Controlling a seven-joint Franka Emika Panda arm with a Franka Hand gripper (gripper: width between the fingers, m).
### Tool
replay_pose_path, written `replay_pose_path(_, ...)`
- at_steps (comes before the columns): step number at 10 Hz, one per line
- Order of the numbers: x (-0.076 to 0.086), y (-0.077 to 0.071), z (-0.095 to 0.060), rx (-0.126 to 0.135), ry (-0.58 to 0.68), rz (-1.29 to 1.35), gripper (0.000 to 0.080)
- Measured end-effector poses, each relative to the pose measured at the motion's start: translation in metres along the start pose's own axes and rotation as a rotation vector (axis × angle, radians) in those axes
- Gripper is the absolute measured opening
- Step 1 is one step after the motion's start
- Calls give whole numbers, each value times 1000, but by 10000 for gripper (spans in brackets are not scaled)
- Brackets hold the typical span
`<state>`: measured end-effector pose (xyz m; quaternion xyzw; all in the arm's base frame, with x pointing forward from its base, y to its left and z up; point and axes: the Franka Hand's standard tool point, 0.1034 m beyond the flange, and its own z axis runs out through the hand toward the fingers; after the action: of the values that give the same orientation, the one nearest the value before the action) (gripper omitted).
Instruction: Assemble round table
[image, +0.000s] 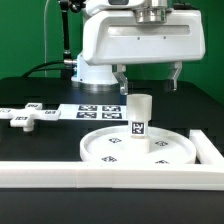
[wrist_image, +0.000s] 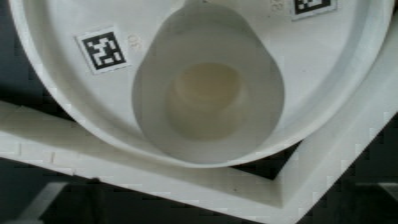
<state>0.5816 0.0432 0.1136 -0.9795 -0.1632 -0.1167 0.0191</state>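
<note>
The large rimmed round disc lies flat near the front of the table. The short thick cylinder post stands upright at its middle and shows a tag on its side. My gripper hangs open above the post, its two silver fingers wide apart with nothing between them and clear of the post's top. The small cross-shaped piece lies on the table at the exterior view's left. The wrist view looks straight down on the post's hollow top, with the tagged disc around it. The fingers show at its bottom corners.
White border bars run along the front and the exterior view's right, meeting in a corner. The marker board lies flat behind the disc. The arm's base stands at the back.
</note>
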Motion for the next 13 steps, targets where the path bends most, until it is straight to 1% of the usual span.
replay_pose_path(1,-2,-2,1,12,-26,1,649)
replay_pose_path(2,-1,-1,1,10,-23,-3,649)
replay_pose_path(3,-3,1,3,11,-35,-3,649)
replay_pose_path(4,-8,-2,1,39,-131,-27,649)
replay_pose_path(5,-5,0,0,56,-186,-35,649)
replay_pose_path(6,-7,3,4,68,-220,-33,649)
replay_pose_path(7,-15,3,6,89,-295,-38,649)
replay_pose_path(8,-15,1,7,108,-340,-31,649)
replay_pose_path(9,-13,2,9,104,-327,-32,649)
replay_pose_path(11,-13,3,10,103,-316,-49,649)
replay_pose_path(12,-14,5,15,95,-288,-76,649)
replay_pose_path(13,-19,9,19,92,-270,-113,649)
